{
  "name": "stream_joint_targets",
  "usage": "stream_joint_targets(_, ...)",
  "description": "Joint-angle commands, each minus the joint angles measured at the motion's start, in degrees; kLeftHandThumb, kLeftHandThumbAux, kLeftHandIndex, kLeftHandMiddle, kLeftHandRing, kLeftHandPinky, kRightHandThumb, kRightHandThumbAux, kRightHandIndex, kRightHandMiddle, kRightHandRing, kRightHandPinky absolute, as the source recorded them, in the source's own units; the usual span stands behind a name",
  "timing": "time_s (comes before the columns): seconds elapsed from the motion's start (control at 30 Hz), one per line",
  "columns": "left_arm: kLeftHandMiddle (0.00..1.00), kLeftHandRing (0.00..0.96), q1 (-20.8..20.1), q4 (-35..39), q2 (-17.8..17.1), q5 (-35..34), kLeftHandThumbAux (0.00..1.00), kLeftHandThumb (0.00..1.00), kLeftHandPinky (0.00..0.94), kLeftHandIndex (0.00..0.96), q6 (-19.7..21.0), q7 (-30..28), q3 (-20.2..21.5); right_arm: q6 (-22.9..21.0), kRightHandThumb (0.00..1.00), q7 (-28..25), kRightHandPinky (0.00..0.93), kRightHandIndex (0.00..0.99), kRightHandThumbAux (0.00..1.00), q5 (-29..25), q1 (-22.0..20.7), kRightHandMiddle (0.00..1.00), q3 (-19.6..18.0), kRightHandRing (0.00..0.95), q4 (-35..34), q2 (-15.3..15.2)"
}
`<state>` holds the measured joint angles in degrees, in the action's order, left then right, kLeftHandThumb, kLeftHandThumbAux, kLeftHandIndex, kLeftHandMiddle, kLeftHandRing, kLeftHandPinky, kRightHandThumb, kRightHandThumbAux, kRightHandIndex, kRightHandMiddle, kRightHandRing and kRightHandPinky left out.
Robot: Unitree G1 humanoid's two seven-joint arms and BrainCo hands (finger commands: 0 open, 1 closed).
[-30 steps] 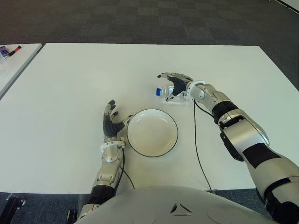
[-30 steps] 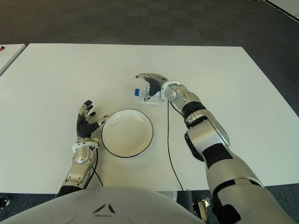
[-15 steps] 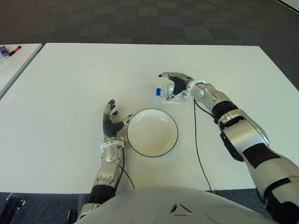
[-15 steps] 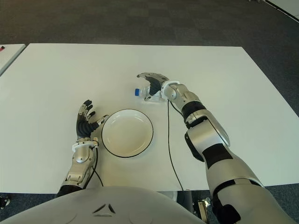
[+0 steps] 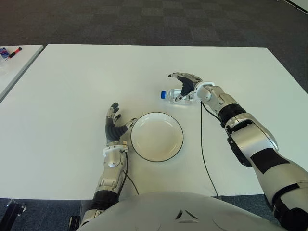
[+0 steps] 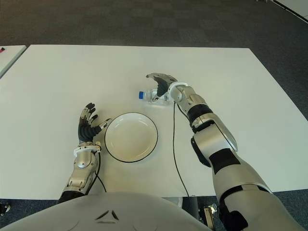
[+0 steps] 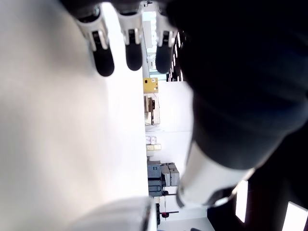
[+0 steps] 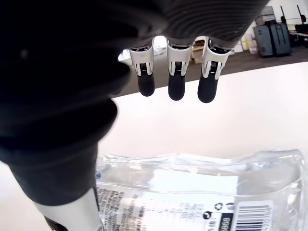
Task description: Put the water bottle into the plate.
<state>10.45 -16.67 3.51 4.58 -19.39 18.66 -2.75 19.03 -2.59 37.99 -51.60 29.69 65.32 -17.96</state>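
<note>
The water bottle (image 5: 175, 95) lies on its side on the white table (image 5: 72, 82), upper centre of the left eye view, blue cap (image 5: 163, 94) pointing to frame left. It sits just above and right of the plate (image 5: 157, 136), apart from it.

The right hand (image 5: 186, 85) arches over the bottle with its fingers (image 8: 176, 86) spread and its thumb beside the clear wall. No firm clamp shows, so I judge this a pre-grasp posture, set to close across the bottle's width.

The left hand (image 5: 115, 127) shows just left of the plate's rim, fingers extended, holding nothing.

The right wrist view shows the bottle's label (image 8: 159, 204): a barcode, small symbols and fine print, none of it readable. No brand name can be made out.
</note>
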Motion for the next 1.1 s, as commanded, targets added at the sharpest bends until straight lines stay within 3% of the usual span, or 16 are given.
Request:
stream_joint_targets(0.03,0.142,0.127,0.5,-2.2,1.5,-0.3,0.977,0.000,0.155,0.145,1.2,-0.7,0.4,-1.8,0.000,0.9,0.151,0.000,0.893,0.0,1.1,0.057,0.0,0.080,0.7,0.5)
stream_joint_targets(0.73,0.152,0.126,-0.1,-3.7,1.7,-0.1,0.954,0.000,0.147,0.156,-0.7,-0.5,0.5,-3.2,0.000,5.6,0.155,0.000,0.921,0.4,1.8,0.062,0.7,0.081,3.4,1.2)
stream_joint_targets(1.1,0.158,0.128,-0.5,-4.1,1.6,-0.2,0.958,0.000,0.149,0.160,-1.0,-0.7,0.7,-3.8,0.000,6.9,0.150,0.000,0.912,-1.1,3.8,0.062,-1.0,0.084,1.6,1.1)
